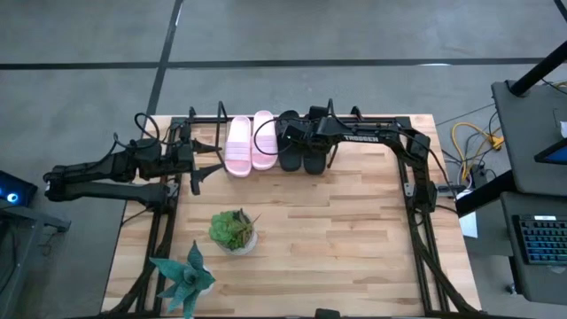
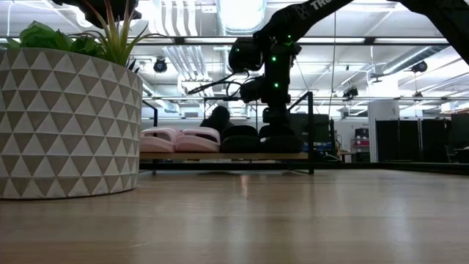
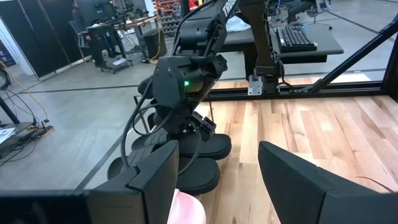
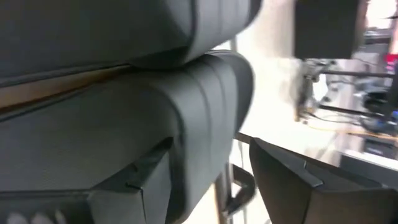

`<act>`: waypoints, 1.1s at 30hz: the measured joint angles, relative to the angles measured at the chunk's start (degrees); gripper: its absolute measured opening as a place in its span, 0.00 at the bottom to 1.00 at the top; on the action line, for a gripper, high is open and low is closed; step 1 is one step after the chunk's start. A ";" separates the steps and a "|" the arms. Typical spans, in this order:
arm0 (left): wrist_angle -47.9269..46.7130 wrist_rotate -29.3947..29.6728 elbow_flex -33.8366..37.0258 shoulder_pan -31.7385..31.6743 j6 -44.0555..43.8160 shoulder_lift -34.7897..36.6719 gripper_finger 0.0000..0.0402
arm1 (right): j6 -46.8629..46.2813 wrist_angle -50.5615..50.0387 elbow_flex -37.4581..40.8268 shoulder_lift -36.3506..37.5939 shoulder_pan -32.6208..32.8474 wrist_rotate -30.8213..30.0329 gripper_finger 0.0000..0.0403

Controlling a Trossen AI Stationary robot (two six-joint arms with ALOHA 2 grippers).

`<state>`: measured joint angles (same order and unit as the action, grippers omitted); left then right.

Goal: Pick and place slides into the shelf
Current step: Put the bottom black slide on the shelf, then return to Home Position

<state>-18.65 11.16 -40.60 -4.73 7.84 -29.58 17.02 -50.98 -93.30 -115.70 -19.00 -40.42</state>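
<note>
Shelf (image 1: 205, 124): under right gripper (image 1: 301, 133), holding all four slides. Pink pair (image 1: 250, 143): beside gripper. Black pair (image 1: 304, 158): directly below its spread fingers, one finger by a strap. Left gripper (image 1: 197, 168): spread, empty, beside shelf.

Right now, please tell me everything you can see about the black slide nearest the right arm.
The black slide is a matte, rubber-looking open-toe sandal with one wide strap. It lies flat on the shelf at the table's far edge, last in the row, side by side with the other black slide. The right gripper hangs directly over it with open fingers; the right wrist view shows its strap beside one finger, but contact cannot be confirmed.
</note>
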 joint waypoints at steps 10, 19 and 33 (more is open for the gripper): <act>0.02 0.00 0.00 0.00 0.00 -0.12 0.51 | -7.64 -9.80 -6.49 0.15 0.09 4.94 0.49; -0.36 -4.10 0.00 -0.02 -1.51 0.90 0.51 | -14.24 1.54 -7.88 5.96 6.92 25.16 0.41; 3.77 -6.64 13.95 -0.02 -2.95 22.54 0.40 | -9.45 45.27 25.74 24.53 24.21 22.38 0.23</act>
<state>-14.88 4.52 -26.65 -4.75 4.89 -7.05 7.56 -5.70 -67.55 -91.17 5.21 -18.04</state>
